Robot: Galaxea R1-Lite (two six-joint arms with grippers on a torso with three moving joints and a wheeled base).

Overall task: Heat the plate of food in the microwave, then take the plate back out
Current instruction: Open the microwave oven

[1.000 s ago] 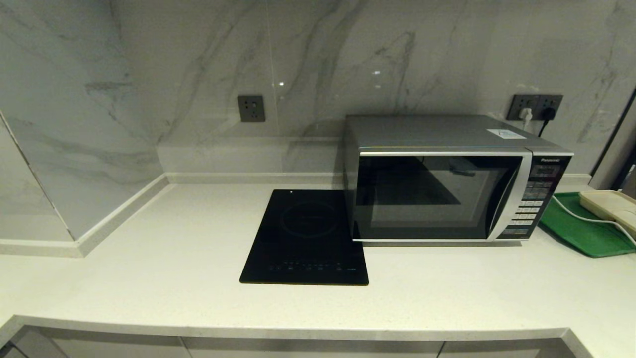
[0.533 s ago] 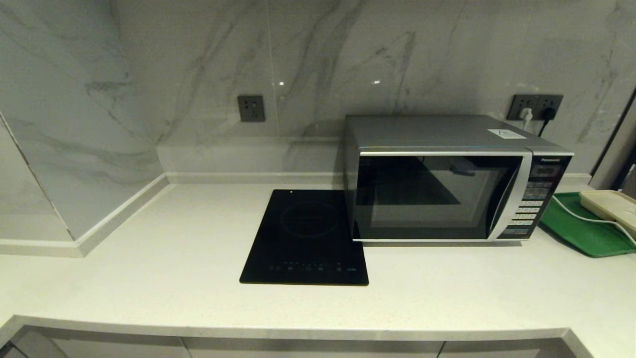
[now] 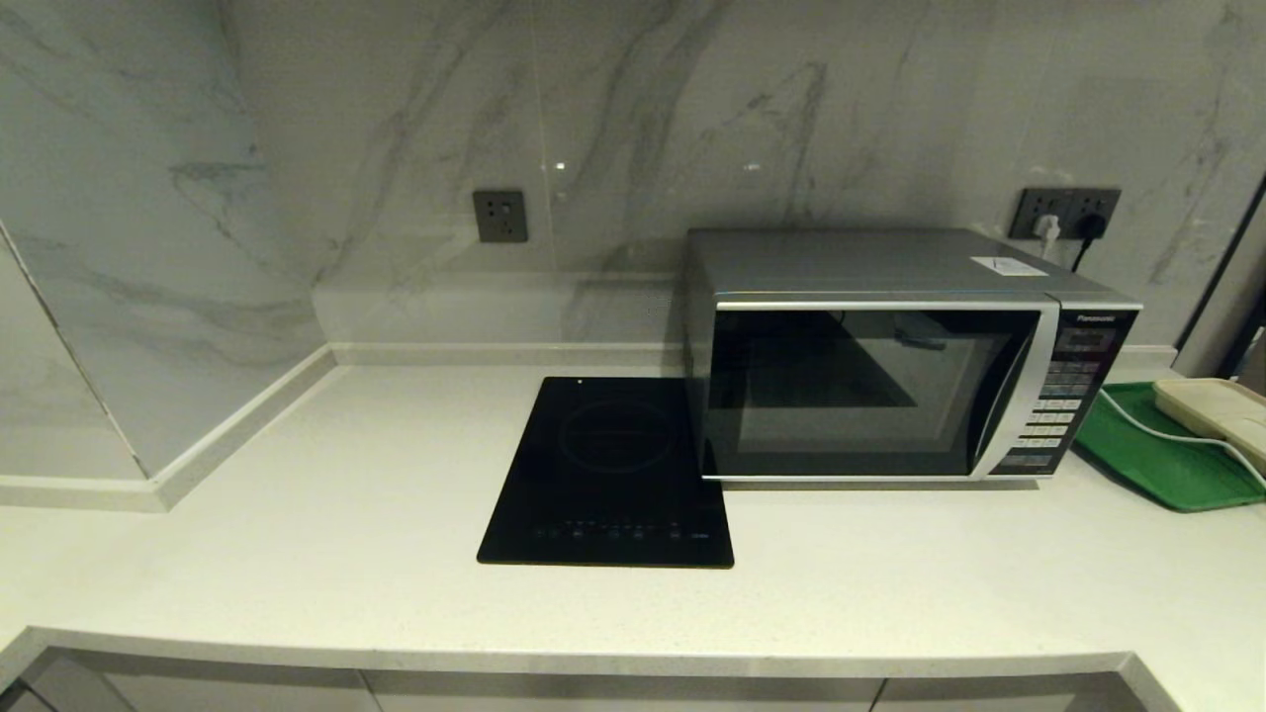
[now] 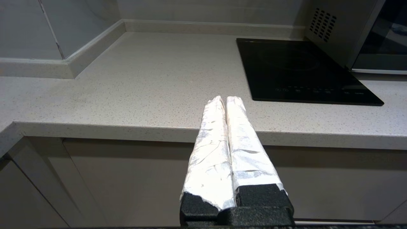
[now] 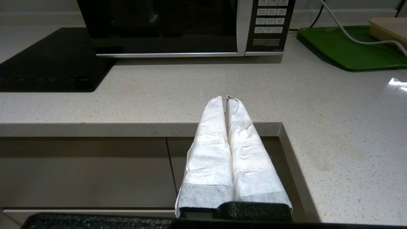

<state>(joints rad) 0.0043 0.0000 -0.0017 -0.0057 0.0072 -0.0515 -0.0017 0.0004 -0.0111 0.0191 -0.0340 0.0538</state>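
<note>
The silver microwave (image 3: 890, 356) stands at the back right of the counter with its dark glass door closed; its button panel (image 5: 268, 22) faces me in the right wrist view. The plate of food is out of view; I cannot see through the dark door. My left gripper (image 4: 225, 99) hangs shut and empty in front of the counter's front edge, left of the cooktop. My right gripper (image 5: 225, 99) is shut and empty too, held before the counter edge, in front of the microwave. Neither arm shows in the head view.
A flat black induction cooktop (image 3: 613, 470) lies left of the microwave, touching its side. A green tray (image 3: 1162, 455) with a cream box (image 3: 1217, 410) and a white cable sits to the right. Wall sockets (image 3: 1066, 213) are behind. Cabinet fronts (image 4: 127, 178) run below the counter.
</note>
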